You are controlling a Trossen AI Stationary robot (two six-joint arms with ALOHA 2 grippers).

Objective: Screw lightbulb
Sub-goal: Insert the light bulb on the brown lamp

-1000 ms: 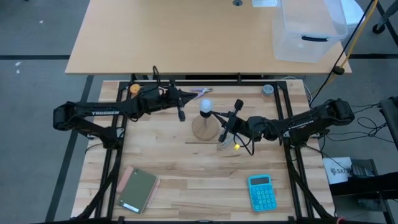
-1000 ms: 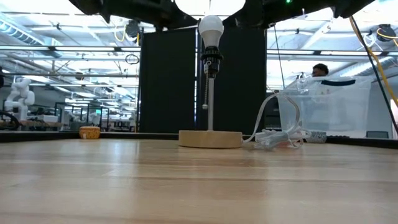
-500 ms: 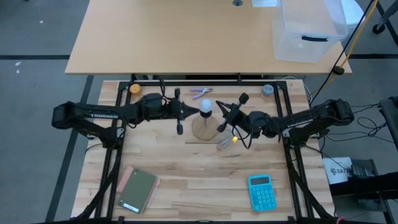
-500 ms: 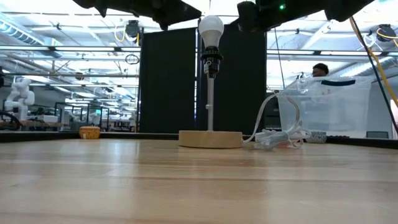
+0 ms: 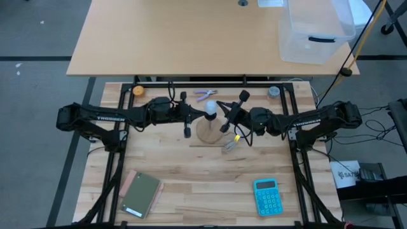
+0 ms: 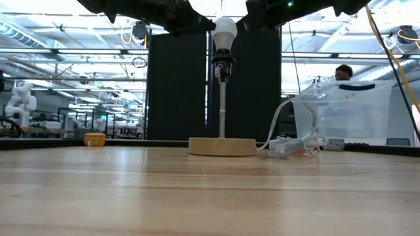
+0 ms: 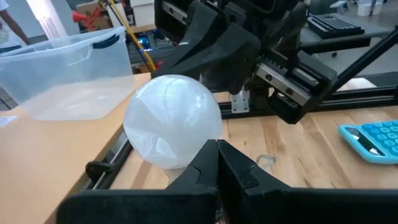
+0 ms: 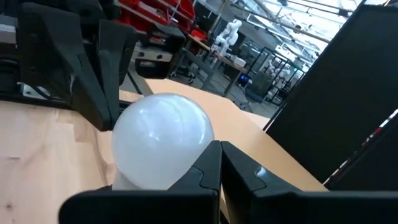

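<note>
Both arms are dark, near-black, slim jointed tubes with chunkier housings at the joints. White TROSSEN lettering runs along the left arm (image 5: 105,117) — the right arm (image 5: 318,121) has similar white text, too small to read. Loose black cables loop around each wrist section, and there's a small yellow spot hanging under the right one. The left tool (image 5: 186,116) has matte black angular fingers (image 7: 205,168) with bevelled edges. The right tool (image 5: 230,113) looks the same — black fingers on a ribbed silvery slide rail with small screws.
</note>
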